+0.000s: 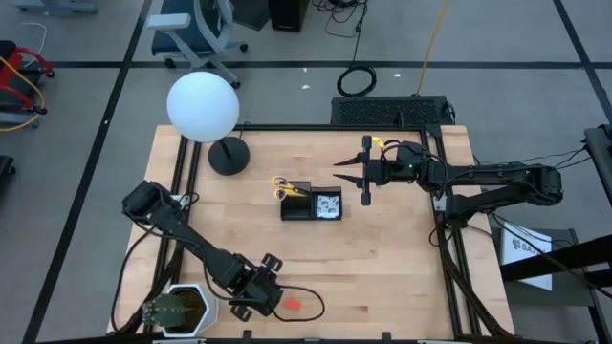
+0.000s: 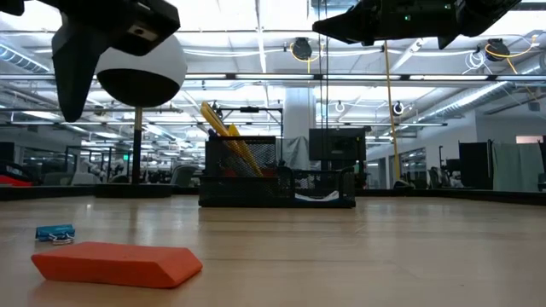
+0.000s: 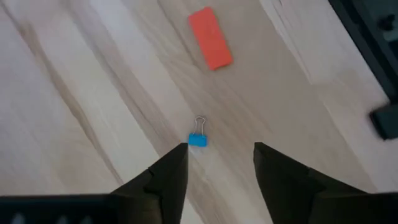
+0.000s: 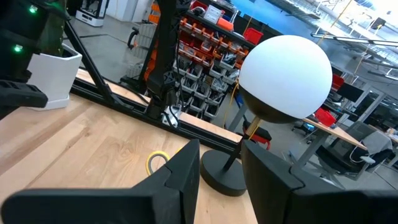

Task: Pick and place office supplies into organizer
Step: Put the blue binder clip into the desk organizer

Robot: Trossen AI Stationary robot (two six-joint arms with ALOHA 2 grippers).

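The black mesh organizer [image 1: 311, 204] [image 2: 277, 175] stands mid-table. Yellow scissors [image 1: 284, 187] stand in its left compartment, their handles [image 2: 223, 126] sticking up, and also show in the right wrist view [image 4: 157, 162]. A red eraser [image 1: 293, 304] [image 2: 115, 263] [image 3: 210, 37] lies flat near the table's near edge. A small blue binder clip [image 3: 198, 138] [image 2: 55, 232] lies beside it. My left gripper [image 1: 258, 294] [image 3: 221, 158] hovers open above the clip, touching nothing. My right gripper [image 1: 348, 174] [image 4: 221, 168] hangs open in the air right of the organizer.
A lamp with a white globe [image 1: 203, 107] [image 4: 286, 68] and round black base [image 1: 229, 156] stands at the far left of the table. A white container holding a green object [image 1: 177, 311] sits at the near left corner. Bare wood lies right of the eraser.
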